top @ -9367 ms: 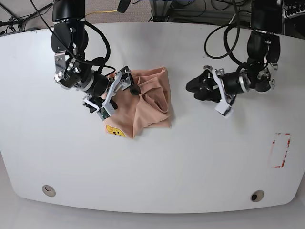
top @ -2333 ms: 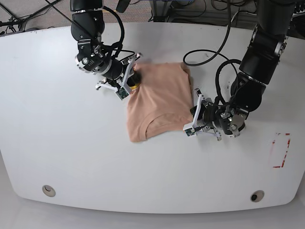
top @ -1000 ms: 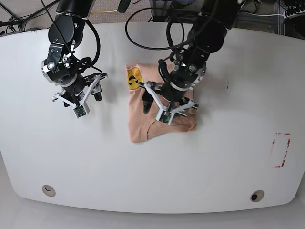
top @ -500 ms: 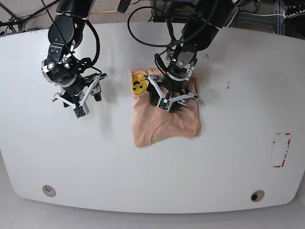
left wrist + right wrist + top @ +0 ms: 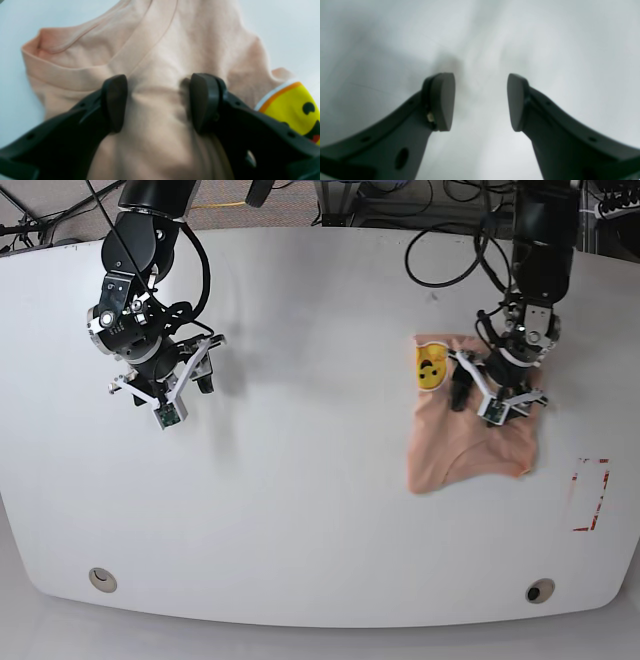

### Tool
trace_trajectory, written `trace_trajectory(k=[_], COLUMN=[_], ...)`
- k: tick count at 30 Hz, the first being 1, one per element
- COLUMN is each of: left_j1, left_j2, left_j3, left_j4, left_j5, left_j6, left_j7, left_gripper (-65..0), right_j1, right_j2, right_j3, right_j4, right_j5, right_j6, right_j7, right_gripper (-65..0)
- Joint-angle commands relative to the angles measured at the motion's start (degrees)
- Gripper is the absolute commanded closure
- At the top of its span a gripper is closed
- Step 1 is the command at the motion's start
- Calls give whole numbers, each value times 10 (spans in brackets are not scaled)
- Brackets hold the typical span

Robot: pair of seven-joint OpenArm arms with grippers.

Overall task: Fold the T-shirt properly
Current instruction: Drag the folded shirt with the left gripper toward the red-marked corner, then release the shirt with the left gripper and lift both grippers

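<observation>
Looking down my left wrist, my left end effector (image 5: 157, 102) presses spread fingers flat onto the folded T-shirt (image 5: 160, 57), pinching nothing; the yellow face patch (image 5: 292, 107) peeks out beside it. From my right wrist, my right end effector (image 5: 480, 100) hangs half-spread over bare table (image 5: 545, 45), holding nothing. From the base view, the T-shirt (image 5: 470, 445) has slid from table centre toward the red-marked rectangle (image 5: 590, 495), so folding looks done and only placement remains. Nothing blocks that path.

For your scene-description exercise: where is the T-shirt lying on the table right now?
In the base view the folded T-shirt lies on the table's right side, under the left gripper, with red tape marks to its right.
</observation>
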Motion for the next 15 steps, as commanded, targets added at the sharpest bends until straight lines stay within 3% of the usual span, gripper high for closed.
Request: trace_trajectory(k=[1,5,11,15], left_j1=[27,28,19,6], left_j2=[-59,-124,-190,-217], left_j3=[-24,-60,-96,-96], left_j4=[-35,-73,-134,-168], left_j5=[67,67,67,67], left_j6=[-31,-89,-144,-160], left_j7=[142,137,120,88], left_gripper=[-367,-367,-367,-367], right_j1=[9,8,6,4], right_j2=[4,4,-10,-13], right_j3=[2,2,2,0], right_j4=[12,12,13,31], right_j5=[4,4,3,3], right_j6=[1,1,1,1], right_j7=[13,14,14,14], right_gripper=[-328,-328,-328,-328])
